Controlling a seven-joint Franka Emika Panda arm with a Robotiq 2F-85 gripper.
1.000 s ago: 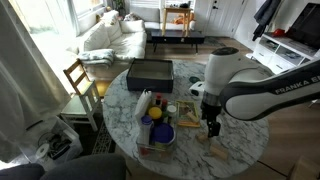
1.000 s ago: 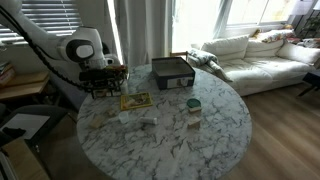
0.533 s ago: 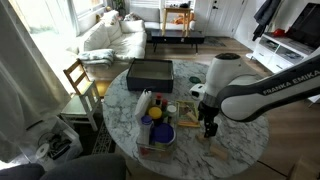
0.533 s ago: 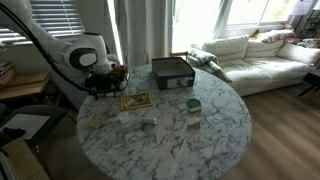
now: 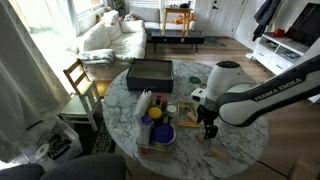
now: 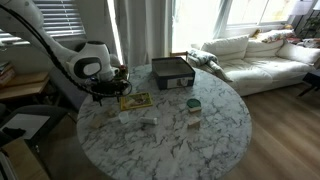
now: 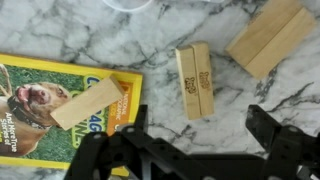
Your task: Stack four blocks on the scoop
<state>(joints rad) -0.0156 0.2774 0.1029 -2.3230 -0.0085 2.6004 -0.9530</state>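
Hovering gripper [image 7: 198, 118] released, empty | bare marble table [image 7: 90, 30] between fingers | magazine [image 7: 40, 100] edge by one finger | blocks [image 7: 195, 80] just ahead, untouched

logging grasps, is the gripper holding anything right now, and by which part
Nothing is held: the gripper is open, and the wooden blocks lie free below it.

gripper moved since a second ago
Yes. In an exterior view the gripper has dropped closer to the table, sitting lower against the dark tray.
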